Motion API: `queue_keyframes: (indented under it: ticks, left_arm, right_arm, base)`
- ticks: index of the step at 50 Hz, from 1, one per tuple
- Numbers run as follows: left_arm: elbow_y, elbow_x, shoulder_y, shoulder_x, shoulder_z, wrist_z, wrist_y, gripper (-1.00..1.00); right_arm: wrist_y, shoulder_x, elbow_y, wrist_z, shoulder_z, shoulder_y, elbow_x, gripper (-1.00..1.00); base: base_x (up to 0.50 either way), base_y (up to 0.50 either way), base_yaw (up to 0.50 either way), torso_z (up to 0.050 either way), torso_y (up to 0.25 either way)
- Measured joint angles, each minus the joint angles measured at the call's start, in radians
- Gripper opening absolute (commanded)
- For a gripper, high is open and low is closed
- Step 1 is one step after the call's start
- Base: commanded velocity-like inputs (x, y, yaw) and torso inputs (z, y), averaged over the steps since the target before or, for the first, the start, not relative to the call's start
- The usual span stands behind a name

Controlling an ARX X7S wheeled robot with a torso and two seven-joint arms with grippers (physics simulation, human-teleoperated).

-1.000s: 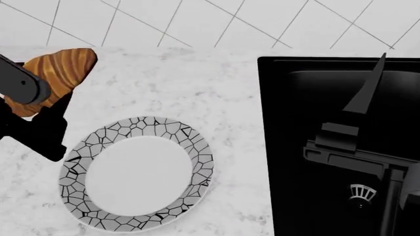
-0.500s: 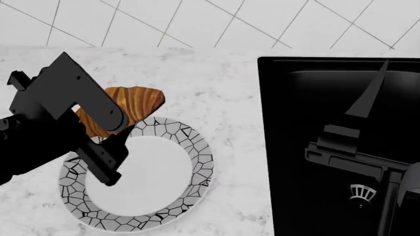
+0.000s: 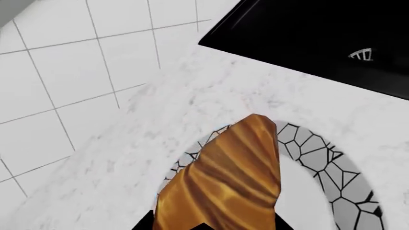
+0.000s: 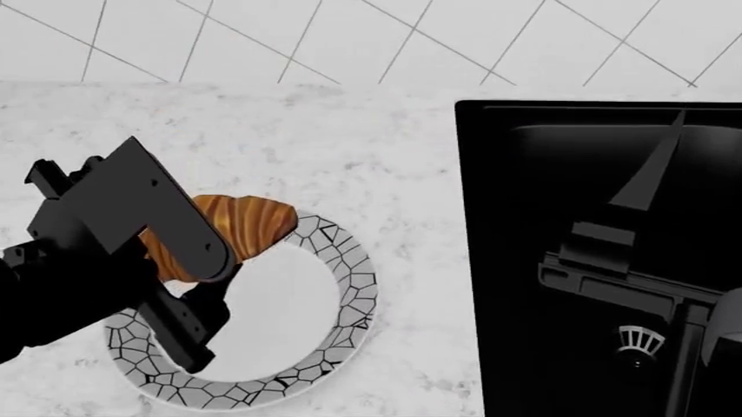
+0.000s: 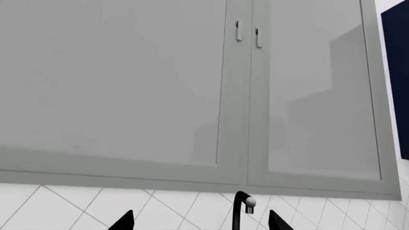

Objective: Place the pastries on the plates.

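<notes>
Holding the croissant above the far-left rim of the mosaic plate, the left gripper is clamped on the pastry's near end, while its far tip juts past the gripper body. That plate lies on the marble worktop, just left of the black sink. The right gripper shows two dark fingertips set well apart, nothing between them, aimed at grey cabinets and a faucet
</notes>
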Motion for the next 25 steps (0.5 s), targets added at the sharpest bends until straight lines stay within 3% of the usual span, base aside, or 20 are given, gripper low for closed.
queue_keyframes:
  ticks: [25]
  left_arm:
    - [-0.019, 0.015, 0.028, 0.033, 0.051, 0.027, -0.024, -1.00]
  right_arm:
    - [-0.007, 0.006, -0.007, 0.007, 0.010, -0.020, 0.003, 1.00]
  base:
    - [0.00, 0.00, 0.00, 0.000, 0.001]
